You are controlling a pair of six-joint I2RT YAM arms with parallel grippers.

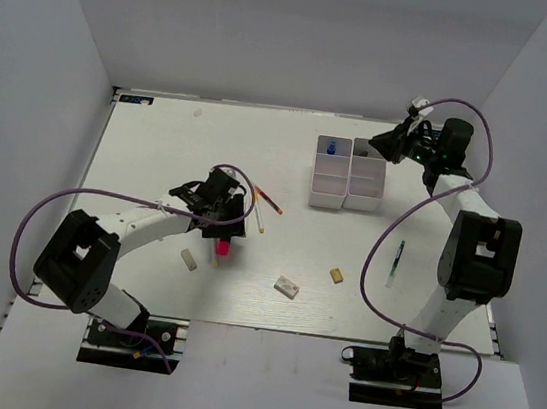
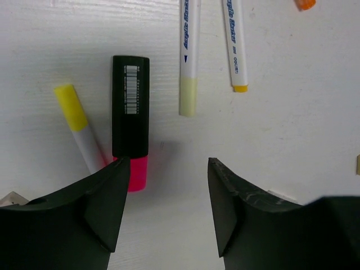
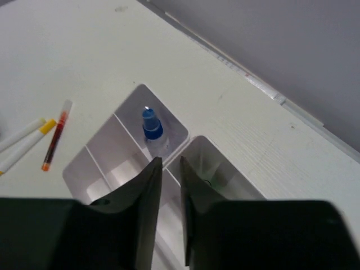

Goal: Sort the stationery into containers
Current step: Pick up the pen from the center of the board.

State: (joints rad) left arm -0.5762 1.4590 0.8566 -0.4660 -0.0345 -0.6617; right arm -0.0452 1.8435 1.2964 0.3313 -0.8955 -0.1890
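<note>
left gripper (image 2: pixel 169 169) hangs with jaws apart, the pink-black marker (image 2: pixel 130 112) lying off-centre under its left finger (image 2: pixel 107 197); shift sideways so both fingers straddle the barrel before closing; right gripper (image 3: pixel 170 169), jaws narrowly apart and empty, hovers above the bins (image 1: pixel 325 201)

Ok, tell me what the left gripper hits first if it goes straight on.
Likely the pink-black marker, since the left gripper points down with the marker's pink end partly between its open fingers. One finger overlaps the pink end of the pink-black marker and might clip it first; depth is unclear.
</note>
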